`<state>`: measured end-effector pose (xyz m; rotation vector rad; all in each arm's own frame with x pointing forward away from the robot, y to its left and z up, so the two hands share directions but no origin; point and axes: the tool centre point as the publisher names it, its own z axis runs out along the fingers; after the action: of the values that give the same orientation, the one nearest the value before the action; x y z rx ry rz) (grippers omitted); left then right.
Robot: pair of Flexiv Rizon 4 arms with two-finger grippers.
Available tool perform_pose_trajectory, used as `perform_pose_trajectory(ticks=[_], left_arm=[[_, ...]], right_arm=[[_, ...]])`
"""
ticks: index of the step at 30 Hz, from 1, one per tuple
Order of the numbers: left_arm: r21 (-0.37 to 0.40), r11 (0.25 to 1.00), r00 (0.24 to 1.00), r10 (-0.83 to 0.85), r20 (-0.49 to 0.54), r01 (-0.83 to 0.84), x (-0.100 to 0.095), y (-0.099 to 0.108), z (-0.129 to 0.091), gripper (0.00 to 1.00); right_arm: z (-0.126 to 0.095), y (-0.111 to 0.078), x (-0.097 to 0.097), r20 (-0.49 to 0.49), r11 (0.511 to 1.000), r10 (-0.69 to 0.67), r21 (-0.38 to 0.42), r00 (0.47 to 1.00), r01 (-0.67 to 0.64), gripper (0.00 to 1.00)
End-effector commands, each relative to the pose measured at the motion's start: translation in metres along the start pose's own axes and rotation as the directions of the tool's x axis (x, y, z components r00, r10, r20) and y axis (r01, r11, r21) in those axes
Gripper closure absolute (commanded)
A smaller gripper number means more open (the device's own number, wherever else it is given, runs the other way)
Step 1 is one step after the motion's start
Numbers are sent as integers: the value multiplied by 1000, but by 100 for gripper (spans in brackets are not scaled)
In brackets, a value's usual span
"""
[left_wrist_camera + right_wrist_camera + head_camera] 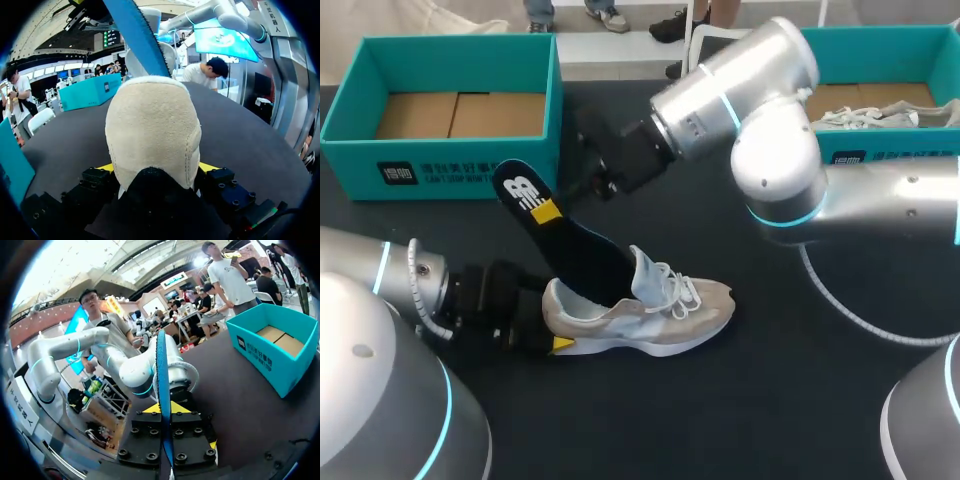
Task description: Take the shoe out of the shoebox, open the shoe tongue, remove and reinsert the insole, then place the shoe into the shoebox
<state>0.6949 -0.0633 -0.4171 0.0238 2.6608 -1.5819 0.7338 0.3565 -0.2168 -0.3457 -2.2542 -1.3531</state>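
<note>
**A:** Located the shoe (650, 315) where?

**B:** Found it sole-down on the worktop (770, 400), outside the shoebox (460, 165). Found the heel wedged in the left pincer (155, 170), which was closed on it from both sides. Found the insole (575, 240) forepart-down in the shoe's opening, clamped edge-on near its heel end in the right pincer (165, 412).

**A:** Expected what handling?

**B:** Judged the shoe light, soft in the upper and firmest at the heel counter; rated that the best hold. Judged the insole thin, floppy and prone to buckle; advised gripping near its heel end.

**A:** Recorded what heading?

**B:** Noted the toe pointing straight ahead of the left pincer, long axis along its fingers. Noted the insole slanting from the right pincer down toward the shoe's toe.
</note>
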Motion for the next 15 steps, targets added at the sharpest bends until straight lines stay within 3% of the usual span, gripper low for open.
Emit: perform_pose_trajectory(ticks=[1,7,8,15], left_arm=[[-1,1000,1000,1,1,-1,0,1,1,100],[-1,1000,1000,1,1,-1,0,1,1,100],[-1,1000,1000,1,1,-1,0,1,1,100],[-1,1000,1000,1,1,-1,0,1,1,100]], right_arm=[[-1,-5,5,44,998,1,-56,999,1,100],[-1,-5,5,44,998,1,-56,999,1,100],[-4,-1,6,57,996,-8,-87,998,13,100],[-25,34,7,66,994,-14,-105,998,21,100]])
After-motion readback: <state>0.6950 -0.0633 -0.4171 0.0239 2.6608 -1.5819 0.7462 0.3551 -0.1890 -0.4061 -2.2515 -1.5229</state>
